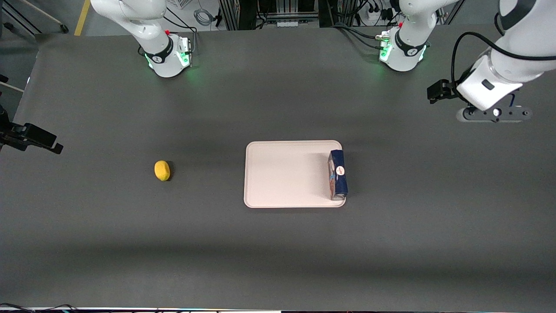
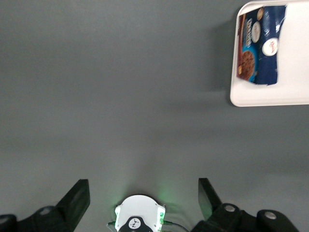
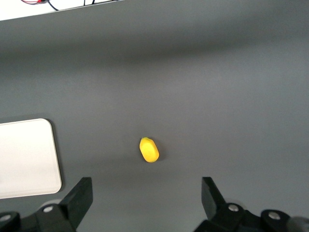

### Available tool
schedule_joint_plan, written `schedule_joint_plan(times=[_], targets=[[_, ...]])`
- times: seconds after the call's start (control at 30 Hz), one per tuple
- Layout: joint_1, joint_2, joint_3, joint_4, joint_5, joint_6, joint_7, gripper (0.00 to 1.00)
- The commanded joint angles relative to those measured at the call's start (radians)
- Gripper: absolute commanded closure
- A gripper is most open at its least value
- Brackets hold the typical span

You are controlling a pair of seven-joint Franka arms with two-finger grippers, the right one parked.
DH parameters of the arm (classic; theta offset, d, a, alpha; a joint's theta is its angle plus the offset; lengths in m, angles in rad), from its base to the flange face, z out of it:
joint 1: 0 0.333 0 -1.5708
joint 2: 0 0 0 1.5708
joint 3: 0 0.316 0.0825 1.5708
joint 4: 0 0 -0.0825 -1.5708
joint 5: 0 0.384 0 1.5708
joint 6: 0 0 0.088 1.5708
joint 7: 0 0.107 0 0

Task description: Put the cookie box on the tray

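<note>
Hovering high above the bare dark grey table [image 1: 278,252], the left arm's pincer [image 2: 144,193] has its two black fingers [image 2: 77,195] spread wide apart with nothing between them. In the front view the pincer [image 1: 493,114] sits at the working arm's end of the table, well apart from every loose object. Directly below it in the wrist view is the arm's own white base [image 2: 139,220], glowing green.

Nearest to the pincer of the loose things is the cookie box [image 1: 337,174], dark blue with a brown cookie picture and a white round logo. It rests on the tray [image 1: 282,178], standing on a long narrow side along the tray's edge that faces the pincer's end of the table. The wrist view shows the box [image 2: 260,43] inside the tray's pale rim [image 2: 263,100].

Farther from the pincer, past the tray toward the parked arm's end, a small yellow lemon-like object [image 1: 162,170] lies alone on the table.
</note>
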Motion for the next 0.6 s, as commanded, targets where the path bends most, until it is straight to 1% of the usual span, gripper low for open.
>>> schedule_joint_plan(times=[0.0, 0.13, 0.57], targets=[[0.016, -0.137, 0.041, -0.188, -0.039, 0.091, 0.091, 0.00], [0.016, -0.137, 0.071, -0.187, -0.041, 0.088, 0.120, 0.00], [0.016, -0.140, 0.094, -0.175, -0.041, 0.080, 0.120, 0.00]])
